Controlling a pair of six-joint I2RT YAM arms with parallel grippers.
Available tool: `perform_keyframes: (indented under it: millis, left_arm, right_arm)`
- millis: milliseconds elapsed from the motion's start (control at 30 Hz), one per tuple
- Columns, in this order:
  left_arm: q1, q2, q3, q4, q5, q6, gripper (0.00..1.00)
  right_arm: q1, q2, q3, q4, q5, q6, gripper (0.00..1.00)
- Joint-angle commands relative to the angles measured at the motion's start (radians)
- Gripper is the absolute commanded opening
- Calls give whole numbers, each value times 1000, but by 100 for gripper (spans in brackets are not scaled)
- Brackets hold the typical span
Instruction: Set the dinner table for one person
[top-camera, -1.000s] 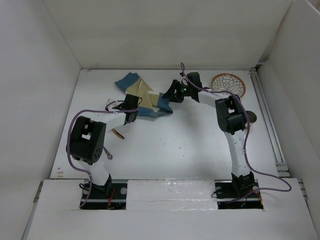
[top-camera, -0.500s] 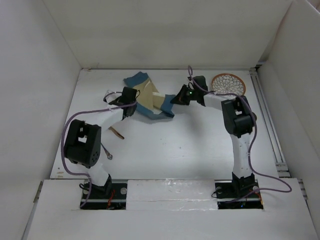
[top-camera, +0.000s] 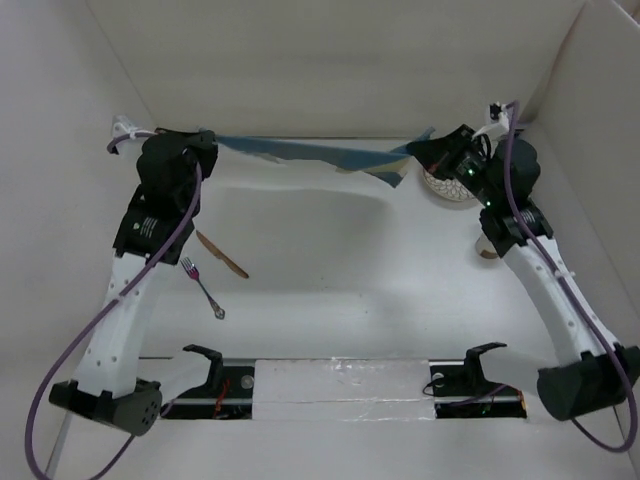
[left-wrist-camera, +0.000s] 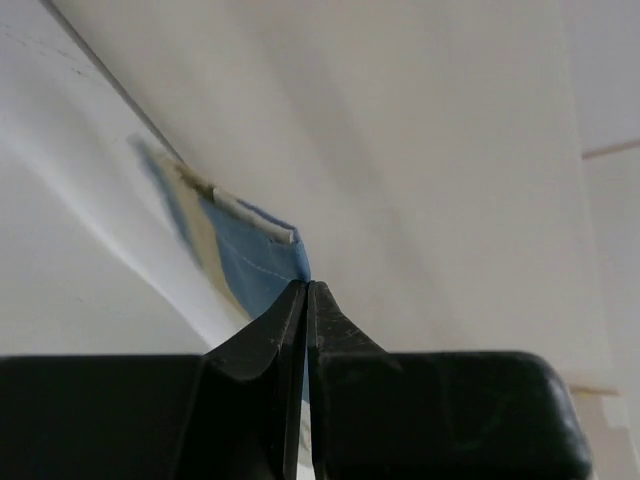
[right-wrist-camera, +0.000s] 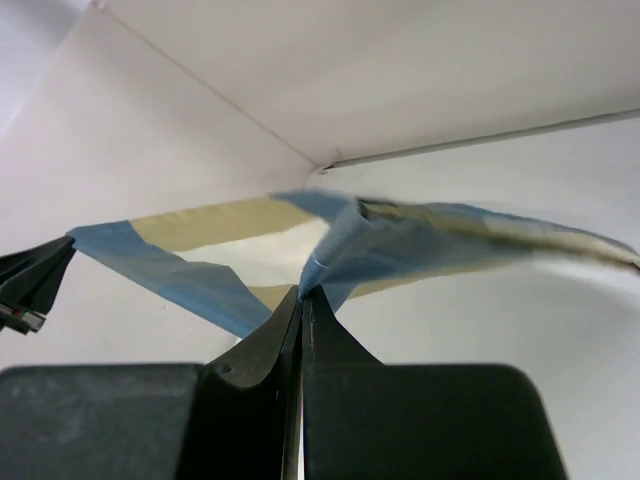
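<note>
Across the far side of the counter (top-camera: 330, 260), from about 10 o'clock to 2 o'clock in the top view, a placemat (top-camera: 310, 152) hangs stretched in the air between the two arms. It is a thin cloth in blue and beige, pulled into a long band that sags and folds toward its right end, with a soft shadow on the counter beneath it.

The left gripper (top-camera: 205, 140) is pinched tight on the left end. Its wrist view shows the black fingers (left-wrist-camera: 270, 345) pressed together with blue cloth (left-wrist-camera: 255, 265) coming out of the tips. The right gripper (top-camera: 432, 150) is likewise clamped on the right end, where the fabric (right-wrist-camera: 200, 270) bunches at the closed tips (right-wrist-camera: 300, 300).

The counter itself is flat, matte and white, filling the floor of a white-walled enclosure. A metal fork (top-camera: 203, 288) lies at 8 o'clock, tines pointing to the far left. A slim brown utensil (top-camera: 222, 254) lies just beyond it at 9 o'clock, the two near but apart. At 2 o'clock a round plate (top-camera: 445, 188) with a pale lattice pattern is half hidden by the right gripper and the cloth end. A small brown item (top-camera: 487, 253) peeks out from behind the right arm at 3 o'clock; what it is cannot be told.
</note>
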Motion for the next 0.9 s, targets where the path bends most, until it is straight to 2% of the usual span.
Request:
perform_keyframes:
  millis: [0,133,300,467,567,600,700,733,833,867]
  left_arm:
    - [14,-61,-60,-33,27,69,0]
    - [14,-121,-95,-33,109,78,0]
    - [14,-161,-137,-24,187,87,0]
    - [26,-17,-41,-24,201,140,0]
    - [44,126,102,-24,227,180,0]
    - [44,160,142,-5,239,222,0]
    - [84,316,338,9,277,265,0]
    - [96,358,454,-17,322,279,0]
    - [128,509,625,-50,363,309,0]
    - [129,542,723,-60,391,322,0]
  right_arm:
    - [8,-87,-58,-134,100,-51,0]
    - [17,-223,-18,-250,109,-98,0]
    - [17,-245,40,-344,146,-156,0]
    - [-21,-86,175,-359,71,-209,0]
    - [-56,76,330,-373,-19,-244,0]
    - [-79,165,426,-382,-44,-244,0]
    - [-119,297,572,-413,-124,-270,0]
    - [-131,383,663,-413,-191,-270,0]
    - [-154,521,829,-456,-222,-270,0]
    - [-154,544,859,-456,-222,-270,0]
